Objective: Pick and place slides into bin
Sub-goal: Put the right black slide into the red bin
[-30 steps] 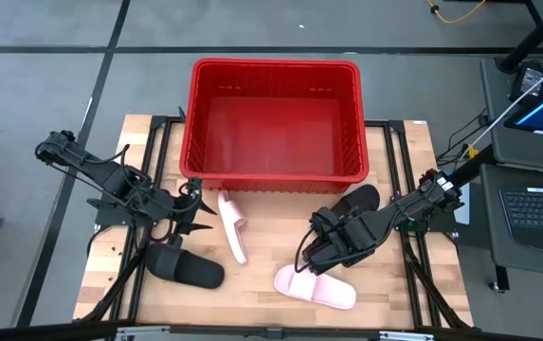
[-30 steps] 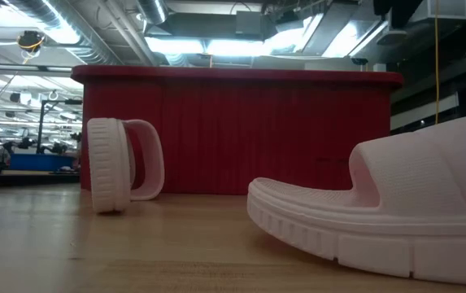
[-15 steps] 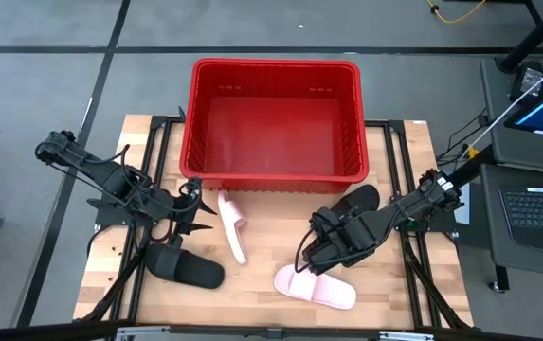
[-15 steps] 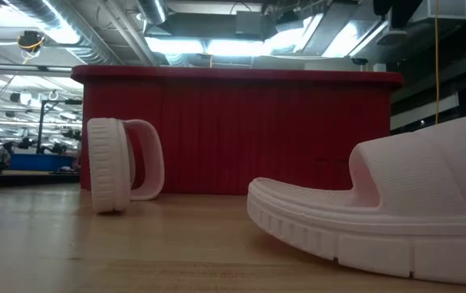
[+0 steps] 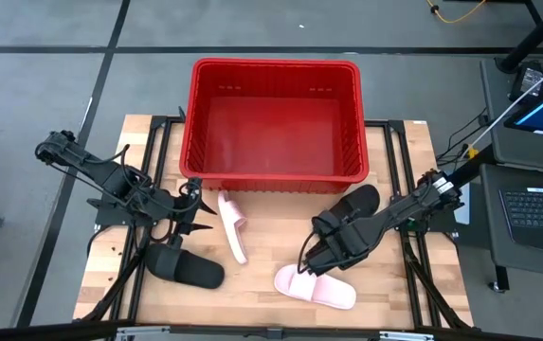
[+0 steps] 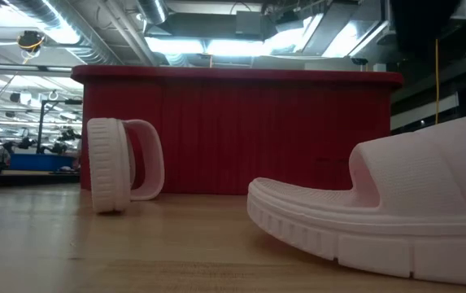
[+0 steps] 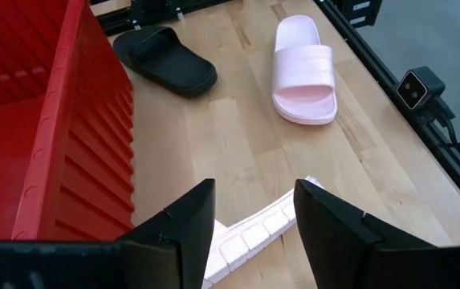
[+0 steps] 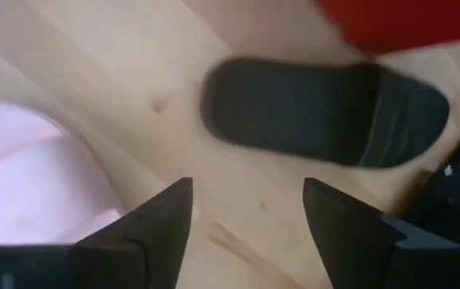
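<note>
Right hand [image 5: 315,262] spread above pink slide [image 5: 315,286] – left hand [image 5: 195,205] spread (bin [image 5: 276,68] empty).

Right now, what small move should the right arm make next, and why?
Probably lower the right gripper onto the flat pink slide just under it. Its fingers are open and hold nothing, that slide lies upright right before them, and the bin holds no slides.

Even overhead light, soft shadows — ceiling strip lights [image 6: 216,41] glare in the low view; the right wrist view is smeared with blur.
</note>
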Tool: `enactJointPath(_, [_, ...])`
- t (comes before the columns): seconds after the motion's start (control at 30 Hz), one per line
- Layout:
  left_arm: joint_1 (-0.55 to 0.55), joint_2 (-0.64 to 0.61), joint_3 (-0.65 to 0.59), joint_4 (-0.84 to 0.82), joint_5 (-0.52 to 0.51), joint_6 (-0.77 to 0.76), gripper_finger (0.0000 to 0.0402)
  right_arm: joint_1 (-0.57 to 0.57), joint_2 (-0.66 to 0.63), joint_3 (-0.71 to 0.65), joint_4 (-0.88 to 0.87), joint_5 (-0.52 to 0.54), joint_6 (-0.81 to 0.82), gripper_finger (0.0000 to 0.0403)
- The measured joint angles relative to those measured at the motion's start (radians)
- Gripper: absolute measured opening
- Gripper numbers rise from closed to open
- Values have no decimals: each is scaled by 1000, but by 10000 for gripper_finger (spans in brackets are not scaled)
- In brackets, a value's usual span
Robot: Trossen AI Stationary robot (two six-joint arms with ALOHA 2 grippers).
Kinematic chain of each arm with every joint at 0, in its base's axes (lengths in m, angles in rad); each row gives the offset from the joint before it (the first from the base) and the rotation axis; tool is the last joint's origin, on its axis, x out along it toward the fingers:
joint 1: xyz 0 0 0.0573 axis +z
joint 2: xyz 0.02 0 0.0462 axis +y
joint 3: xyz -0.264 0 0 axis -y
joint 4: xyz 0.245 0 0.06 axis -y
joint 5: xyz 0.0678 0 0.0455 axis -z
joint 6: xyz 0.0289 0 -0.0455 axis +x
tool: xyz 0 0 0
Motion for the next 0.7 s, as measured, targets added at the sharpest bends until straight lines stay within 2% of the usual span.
enactJointPath(0.13, [0, 0, 0, -3, 5, -31, 166, 0, 0, -35, 40, -46, -3, 233])
enactJointPath(0.33, [0, 0, 0, -54, 101, -123, 165, 0, 0, -37, 55, -46, -7, 229])
enactJointPath(0.7, [0, 0, 0, -67, 104, -158, 162, 0, 0, -37, -2, -37, -1, 224])
